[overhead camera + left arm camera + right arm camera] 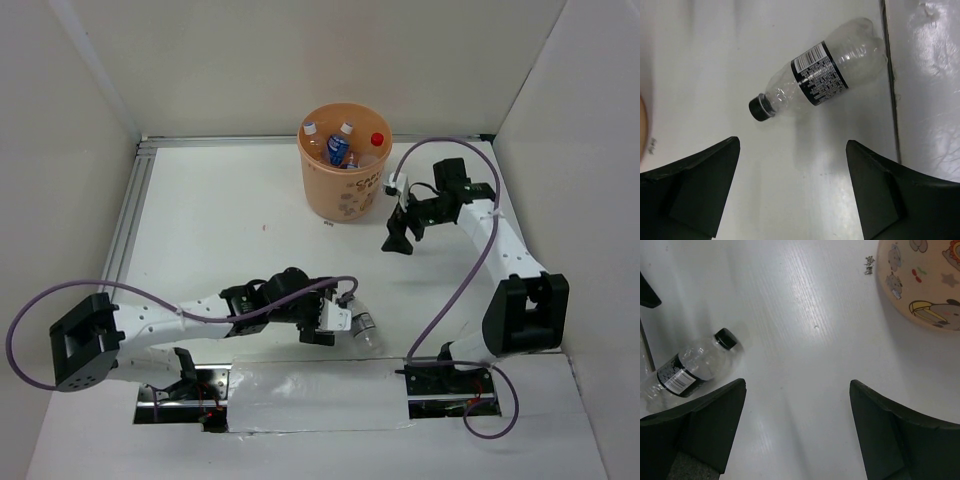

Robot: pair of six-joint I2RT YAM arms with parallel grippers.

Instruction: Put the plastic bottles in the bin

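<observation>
**Op:** Left claw (792, 150): jaws spread wide, nothing between them. The black-label bottle (820, 75) lies on its side on the table (700, 60) just ahead of the fingertips, untouched. Its cap end is nearer the claw and its base is by the shiny strip (925, 75).

**Obs:** And the right claw?

**Op:** Right claw (797, 385) is equally wide and empty, hanging near the bin (345, 190), which already holds several bottles (338, 148).

**Obs:** Your approach?

**Op:** As it lies, my jaws would close almost along its length. I'd turn the wrist until they cross the label, advance over it, drop close to the table and close gently. I judge the thin wall may buckle, or the bottle may roll toward the strip.
</observation>
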